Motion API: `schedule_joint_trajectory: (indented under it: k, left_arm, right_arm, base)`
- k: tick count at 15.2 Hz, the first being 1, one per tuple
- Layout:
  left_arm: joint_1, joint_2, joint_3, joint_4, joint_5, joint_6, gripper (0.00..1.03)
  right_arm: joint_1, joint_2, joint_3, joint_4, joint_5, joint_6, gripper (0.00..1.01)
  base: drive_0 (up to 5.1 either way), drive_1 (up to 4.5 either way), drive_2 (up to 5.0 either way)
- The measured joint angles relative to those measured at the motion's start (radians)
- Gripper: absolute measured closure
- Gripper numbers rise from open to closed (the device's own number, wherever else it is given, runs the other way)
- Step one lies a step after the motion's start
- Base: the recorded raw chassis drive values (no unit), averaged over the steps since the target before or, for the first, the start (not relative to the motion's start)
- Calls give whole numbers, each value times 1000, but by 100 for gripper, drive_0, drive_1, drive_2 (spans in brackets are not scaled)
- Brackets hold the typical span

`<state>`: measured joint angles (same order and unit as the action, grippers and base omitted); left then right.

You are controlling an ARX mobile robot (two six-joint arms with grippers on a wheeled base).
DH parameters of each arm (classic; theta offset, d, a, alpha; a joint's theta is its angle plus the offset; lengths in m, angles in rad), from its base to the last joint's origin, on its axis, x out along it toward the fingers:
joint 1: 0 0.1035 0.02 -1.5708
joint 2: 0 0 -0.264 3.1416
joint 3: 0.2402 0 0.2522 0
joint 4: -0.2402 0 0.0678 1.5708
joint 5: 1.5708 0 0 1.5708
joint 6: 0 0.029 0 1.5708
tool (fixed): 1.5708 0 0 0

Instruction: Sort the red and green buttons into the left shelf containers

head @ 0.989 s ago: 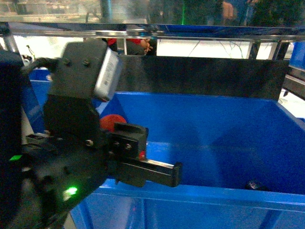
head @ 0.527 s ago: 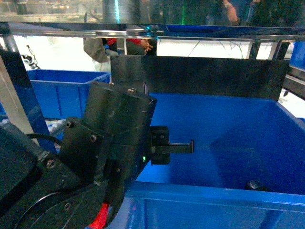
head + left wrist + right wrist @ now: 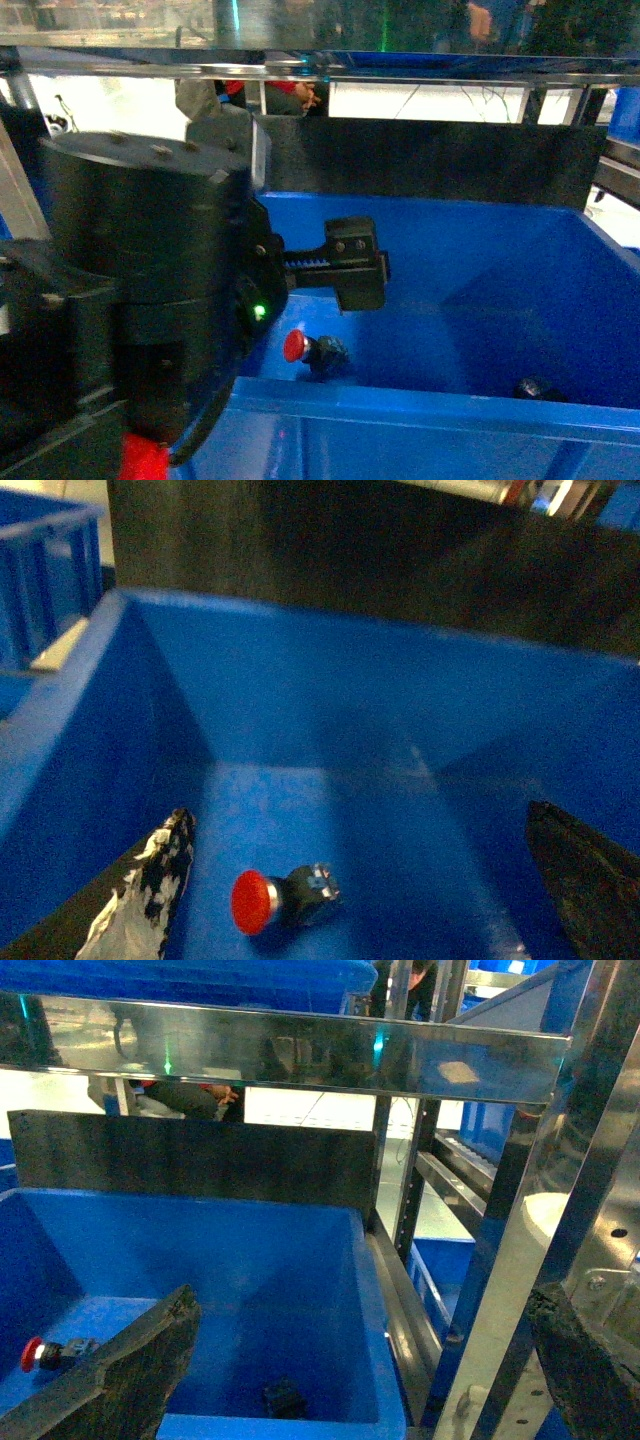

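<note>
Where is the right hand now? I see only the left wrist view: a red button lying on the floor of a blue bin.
Observer: The right hand is open and empty, facing the blue bin's right end, beside a steel upright.
Operator: Is anything else inside the bin?
Observer: Yes, a small dark object lies near the front right corner. It is too dark to identify.
Operator: How does the left hand stand over the button?
Observer: In the head view the left hand hangs above the red button, apart from it.
</note>
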<state>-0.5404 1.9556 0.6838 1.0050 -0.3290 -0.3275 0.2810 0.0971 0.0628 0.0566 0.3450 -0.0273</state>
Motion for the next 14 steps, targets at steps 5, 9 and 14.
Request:
schedule_joint_trajectory:
  k: [5, 9, 14]
  left_arm:
    - [55, -480, -369, 18, 27, 184, 5]
    - [196, -1054, -528, -323, 87, 175, 5]
    - [306, -1327, -584, -508, 89, 293, 47]
  right_arm:
    - [0, 0, 0, 0, 0, 0, 3]
    - [0, 0, 0, 0, 0, 0, 3]
    - [-131, -36, 1, -55, -193, 11, 46]
  base:
    - [0, 0, 0]
    - [0, 0, 0]
    - [0, 0, 0]
